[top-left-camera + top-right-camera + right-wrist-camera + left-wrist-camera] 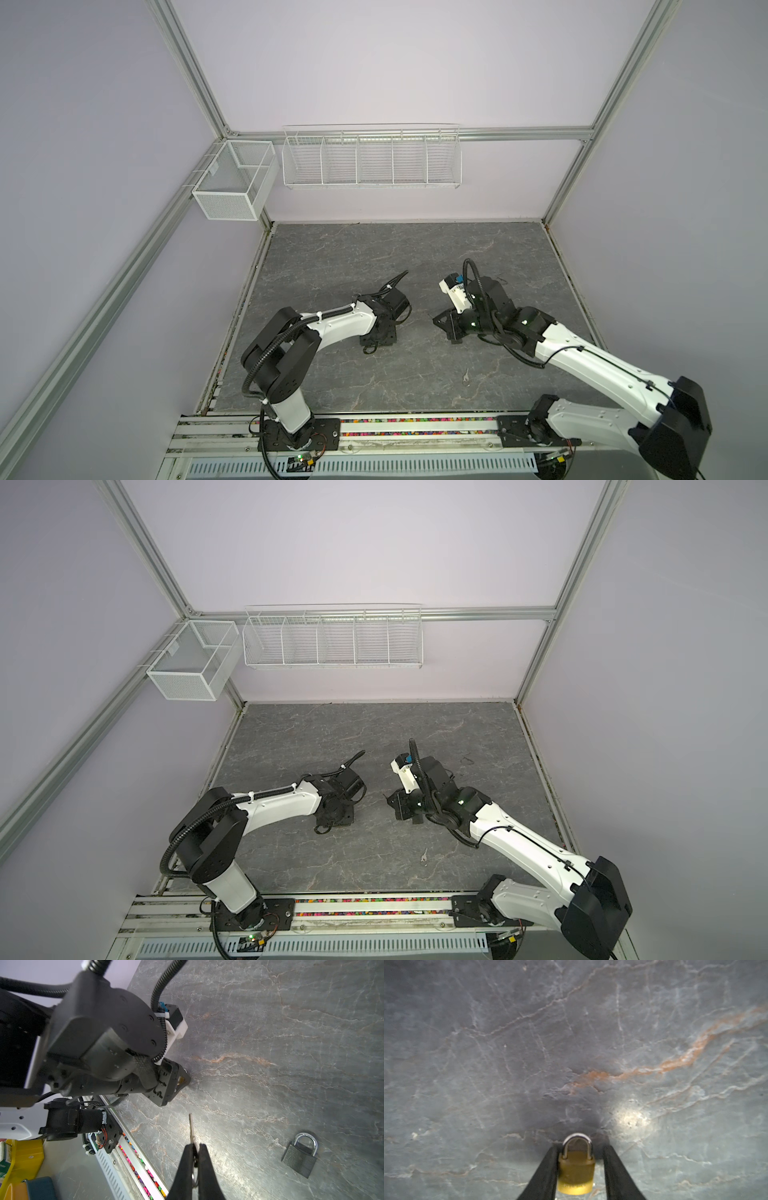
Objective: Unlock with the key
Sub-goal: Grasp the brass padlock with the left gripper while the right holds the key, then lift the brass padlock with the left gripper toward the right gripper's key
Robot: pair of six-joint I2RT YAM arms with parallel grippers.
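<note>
So the left tool [581,1148] is down at the bench [508,1043], jaws apart around a brass padlock [576,1172]: one finger [548,1167] touches its body, and there's a gap on the other side. Right tool [196,1145] is clamped on the key [191,1126], blade poking out past the tips, aimed roughly toward the left tool. A dark padlock [299,1160] lies flat nearby, untouched.
</note>
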